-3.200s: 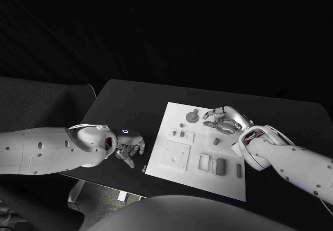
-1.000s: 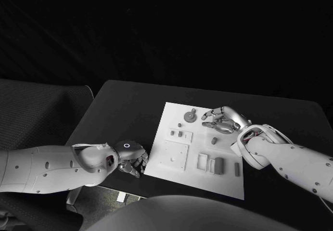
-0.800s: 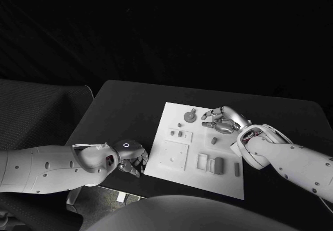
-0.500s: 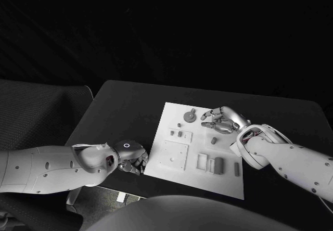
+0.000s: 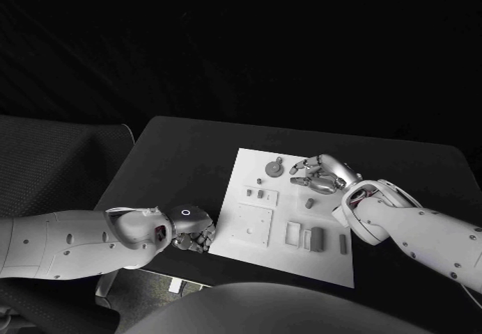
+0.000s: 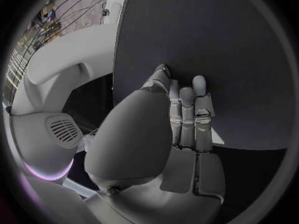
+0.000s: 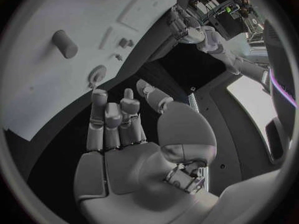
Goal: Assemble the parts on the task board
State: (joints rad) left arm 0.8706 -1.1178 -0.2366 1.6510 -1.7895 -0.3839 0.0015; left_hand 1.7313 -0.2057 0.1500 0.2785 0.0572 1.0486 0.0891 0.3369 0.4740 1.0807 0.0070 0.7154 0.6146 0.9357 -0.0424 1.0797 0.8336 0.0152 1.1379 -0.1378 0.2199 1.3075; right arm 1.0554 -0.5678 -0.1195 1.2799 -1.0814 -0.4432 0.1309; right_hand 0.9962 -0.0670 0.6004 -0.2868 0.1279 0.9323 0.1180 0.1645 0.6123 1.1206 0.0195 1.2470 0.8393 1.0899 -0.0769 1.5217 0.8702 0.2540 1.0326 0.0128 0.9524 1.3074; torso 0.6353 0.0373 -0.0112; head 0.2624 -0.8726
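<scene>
The white task board [image 5: 253, 167] lies mid-counter [image 5: 181, 153] with small grey parts [image 5: 318, 239] on it. The right hand [image 5: 323, 175] hovers over its 2 o'clock corner, fingers apart and empty. At the board's 8 o'clock edge the left hand [image 5: 193, 236] hovers, fingers curled and part open, holding nothing.

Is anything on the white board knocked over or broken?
Nothing stands out. The task board lies flat on the black table, its small parts sitting tidy on it. The right hand is at its far edge, the left hand at its near left corner. Nothing looks spilled or cracked.
</scene>
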